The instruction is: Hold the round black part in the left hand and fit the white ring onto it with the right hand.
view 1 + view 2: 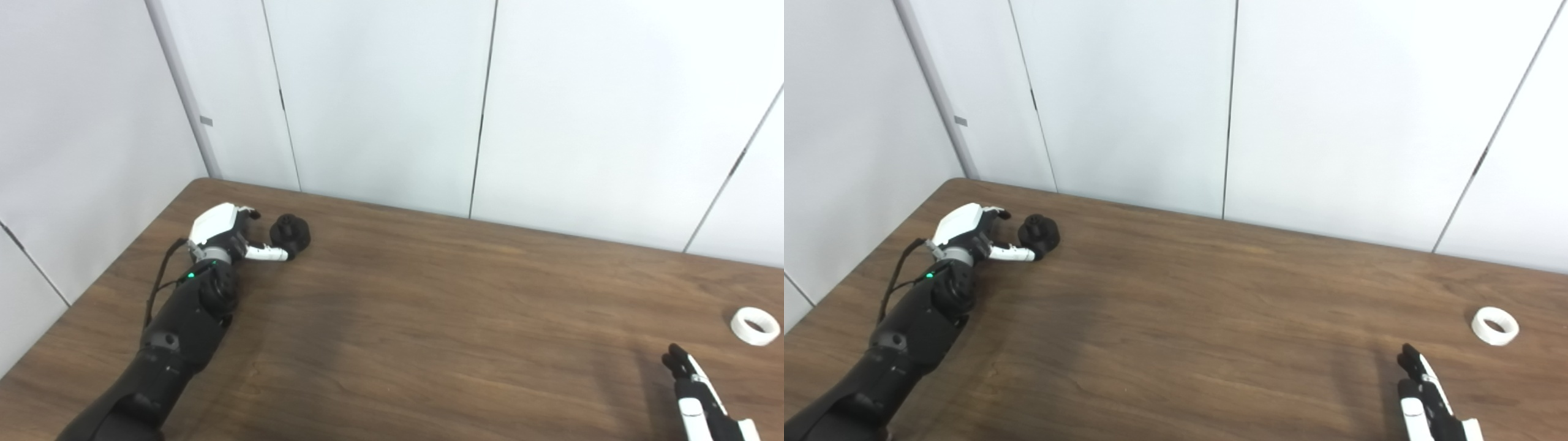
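- The brown wood-grain tabletop (pixel 429 318) fills the lower part of the scene, backed by plain white wall panels (pixel 380 98); the 2 task pieces sit at opposite ends of it, so each arm has its own piece on its own side.
- The left arm stretches up the left side to the far-left corner, where the left hand (pixel 223 236) sits with its white back up. 1 finger and the thumb reach out to the right toward the round black part (pixel 290 234).
- That round black part rests on the tabletop at the far left, touching or just beside the tips of the left hand. I judge the hand is closing in on it, not yet gripping: the fingers look spread around 1 side of it, and the part seems to lie on the wood rather than be lifted. Whether the grip has truly closed I cannot tell from here.
- The right hand (pixel 1427 392) pokes in at the near-right corner, fingers straight and together, holding nothing; it looks released and waiting, sensibly, since the ring needs a steadied part first.
- The white ring (pixel 1494 325) lies flat at the right edge, just beyond the right hand, apart from it and well apart from the black part.
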Tool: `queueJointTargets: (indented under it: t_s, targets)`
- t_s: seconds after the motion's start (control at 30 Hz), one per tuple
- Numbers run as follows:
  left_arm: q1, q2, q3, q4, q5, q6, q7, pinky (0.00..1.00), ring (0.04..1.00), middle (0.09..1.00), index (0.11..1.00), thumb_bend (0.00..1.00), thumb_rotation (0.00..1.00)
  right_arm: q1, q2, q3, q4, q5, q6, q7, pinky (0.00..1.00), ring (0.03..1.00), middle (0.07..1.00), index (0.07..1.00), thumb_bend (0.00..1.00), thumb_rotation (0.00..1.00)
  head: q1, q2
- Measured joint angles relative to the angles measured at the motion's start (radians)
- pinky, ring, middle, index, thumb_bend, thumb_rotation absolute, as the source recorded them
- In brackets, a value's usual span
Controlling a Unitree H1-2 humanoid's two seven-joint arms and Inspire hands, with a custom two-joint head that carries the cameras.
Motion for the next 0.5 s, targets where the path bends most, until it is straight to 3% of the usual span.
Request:
queueJointTargets:
  t_s: [0.5]
  targets:
    - [-0.014, -0.023, -0.005, 0.015, -0.02, -0.039, 0.008, 1.0, 0.979, 0.92, 0.804, 0.96, 0.34, 0.002, 0.002, 0.003, -0.008, -0.003, 0.012, -0.003, 1.0, 0.961, 0.918, 0.921, 0.27, 1.0, -0.014, 0.0]
